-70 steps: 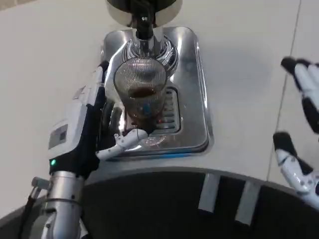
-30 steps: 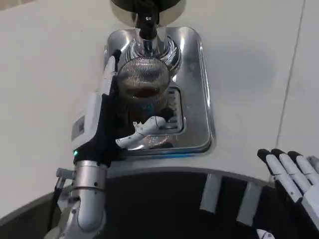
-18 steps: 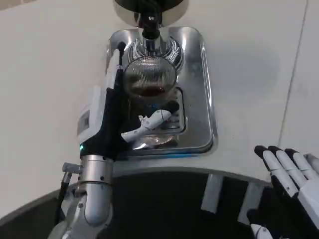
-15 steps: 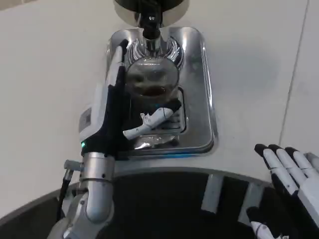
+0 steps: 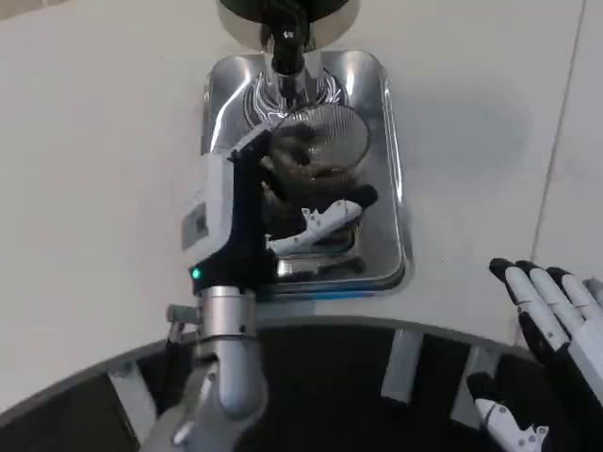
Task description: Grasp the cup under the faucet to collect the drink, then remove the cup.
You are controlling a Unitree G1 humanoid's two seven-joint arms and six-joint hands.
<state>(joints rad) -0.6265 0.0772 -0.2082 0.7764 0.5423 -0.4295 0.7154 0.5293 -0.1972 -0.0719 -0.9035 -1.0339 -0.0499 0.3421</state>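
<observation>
At the upper middle of the frame, a ribbed glass cup (image 5: pixel 320 151) with a dark drink in it is gripped by the left robot hand (image 5: pixel 259 212). It is held just below the faucet (image 5: pixel 285 52), over the shiny metal tray (image 5: pixel 391 188) on the white counter (image 5: pixel 94 188). At the lower right, the right robot hand (image 5: pixel 551 330) is spread wide, with nothing in it.

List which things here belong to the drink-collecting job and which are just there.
Part of the job:
- ribbed glass cup with dark drink in it
- faucet above it
- left hand, holding the cup
- steel drip tray under the cup

Just there:
- right hand, open, off to the side
- white table
</observation>
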